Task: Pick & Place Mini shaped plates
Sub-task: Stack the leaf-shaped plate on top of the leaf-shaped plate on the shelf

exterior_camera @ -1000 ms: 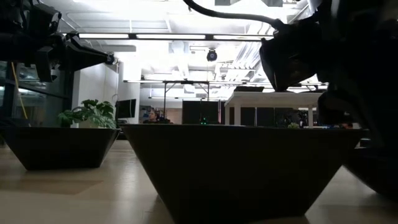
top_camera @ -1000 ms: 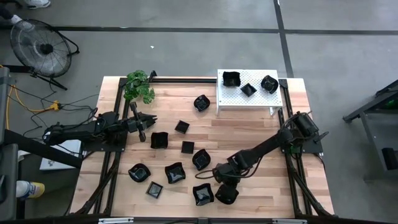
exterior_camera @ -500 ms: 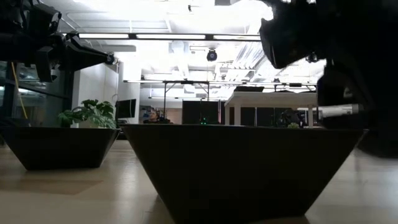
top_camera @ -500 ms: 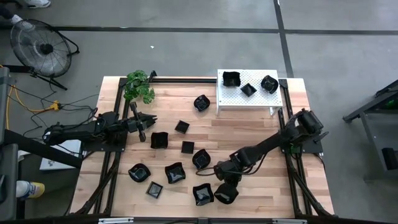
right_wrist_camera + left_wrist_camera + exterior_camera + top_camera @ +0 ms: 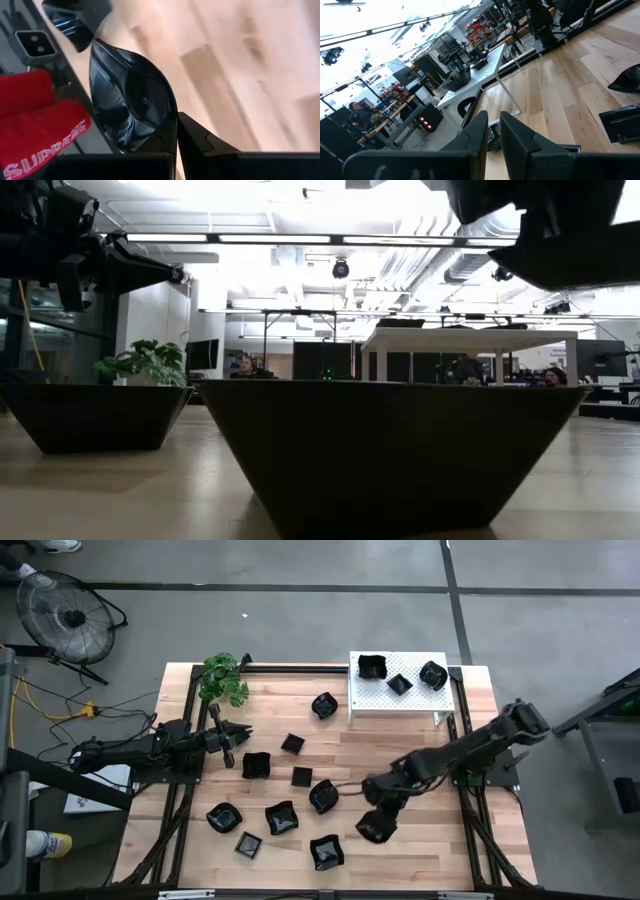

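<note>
While clamped on a black mini plate (image 5: 372, 827) lifted above the table's (image 5: 400, 755) 5 o'clock area, the right gripper (image 5: 381, 817) hangs. Loose plates (image 5: 281, 817) occupy the centre. At 9 o'clock, the left gripper (image 5: 238, 734) waits, jaws nearly together, empty. At 1 o'clock, the white rack (image 5: 400, 700) carries three plates.

Both arms are matte black, built of slim tubular links with bulkier rounded joints. The left gripper (image 5: 492, 131) ends in 2 flat, angular dark fingers (image 5: 520, 135). The right gripper (image 5: 176, 132) has the same blocky black fingers.
</note>
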Tool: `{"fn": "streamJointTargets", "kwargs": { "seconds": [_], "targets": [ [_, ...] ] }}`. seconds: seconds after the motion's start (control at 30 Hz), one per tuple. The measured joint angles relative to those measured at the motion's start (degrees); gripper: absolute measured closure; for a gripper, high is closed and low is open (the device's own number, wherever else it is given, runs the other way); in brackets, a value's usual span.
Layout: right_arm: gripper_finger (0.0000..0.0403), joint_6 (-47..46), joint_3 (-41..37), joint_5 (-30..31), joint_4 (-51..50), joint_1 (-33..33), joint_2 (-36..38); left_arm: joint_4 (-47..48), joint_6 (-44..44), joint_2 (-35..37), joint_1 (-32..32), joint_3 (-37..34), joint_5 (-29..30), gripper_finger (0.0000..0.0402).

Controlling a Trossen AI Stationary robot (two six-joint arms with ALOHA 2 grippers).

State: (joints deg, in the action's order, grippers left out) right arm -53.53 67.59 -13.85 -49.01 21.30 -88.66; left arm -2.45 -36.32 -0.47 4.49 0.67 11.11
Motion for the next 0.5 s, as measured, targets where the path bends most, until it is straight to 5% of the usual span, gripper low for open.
{"fn": "streamJointTargets", "kwargs": {
  "seconds": [0.5],
  "targets": [
    [0.0403,6.34,0.00,9.24,-15.45,-8.81,16.10,-0.01,0.00,0.00,-0.02,0.00,-0.02,0.0356]
  ]
}}
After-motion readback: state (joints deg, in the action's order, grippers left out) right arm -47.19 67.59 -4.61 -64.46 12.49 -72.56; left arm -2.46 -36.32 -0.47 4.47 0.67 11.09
